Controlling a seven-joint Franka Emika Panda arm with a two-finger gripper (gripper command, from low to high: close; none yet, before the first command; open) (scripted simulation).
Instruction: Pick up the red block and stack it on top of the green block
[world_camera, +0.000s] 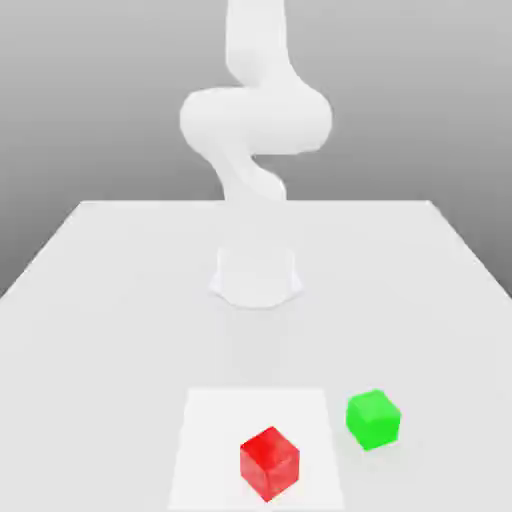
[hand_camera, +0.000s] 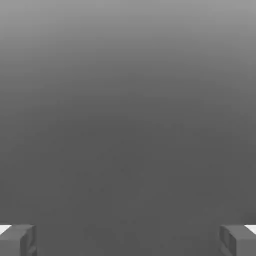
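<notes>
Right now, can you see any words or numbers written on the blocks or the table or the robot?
None. The red block, the green block, the white table and the robot arm are all plain, with no letters, numbers or signs. The gripper fingers in the hand view are unmarked too.

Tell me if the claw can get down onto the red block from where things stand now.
Probably yes. The red block sits alone with its top bare; the green block stands apart on the exterior view's right. The claw is open.
</notes>
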